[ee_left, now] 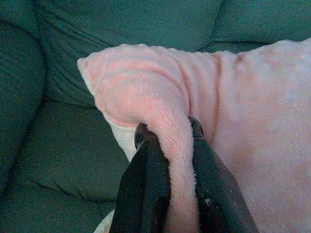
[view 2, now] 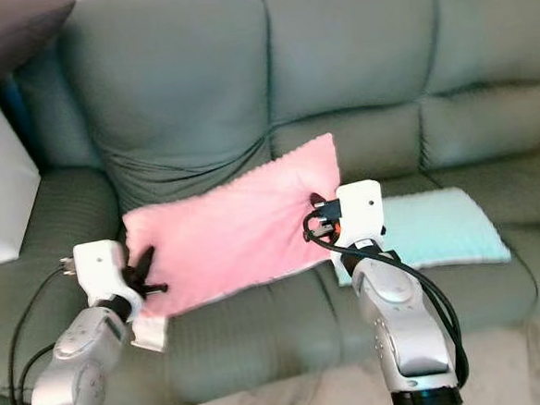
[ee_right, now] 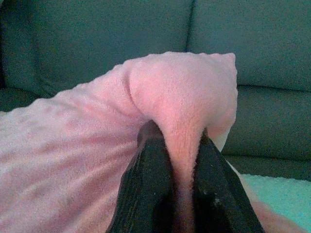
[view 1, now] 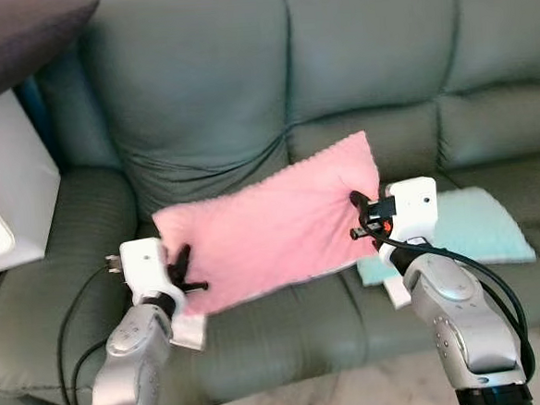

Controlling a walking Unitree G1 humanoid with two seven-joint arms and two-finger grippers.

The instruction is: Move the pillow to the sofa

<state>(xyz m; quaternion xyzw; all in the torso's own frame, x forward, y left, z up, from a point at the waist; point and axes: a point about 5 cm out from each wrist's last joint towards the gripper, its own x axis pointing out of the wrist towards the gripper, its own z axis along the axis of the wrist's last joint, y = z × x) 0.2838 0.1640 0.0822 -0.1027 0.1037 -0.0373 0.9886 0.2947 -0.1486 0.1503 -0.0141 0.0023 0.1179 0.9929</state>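
While I hold the pink pillow point(view 1: 271, 221) above the green sofa's point(view 1: 243, 75) front seat edge, my left gripper point(ee_left: 167, 145) and right gripper point(ee_right: 177, 145) pinch its end folds — soft, light, sagging, best held at corners.

Two silver jointed arms are seen, each capped by a white boxy wrist block. Black cables are looped along both. The left gripper point(view 1: 184, 267) and right gripper point(view 1: 356, 199) are black-fingered.
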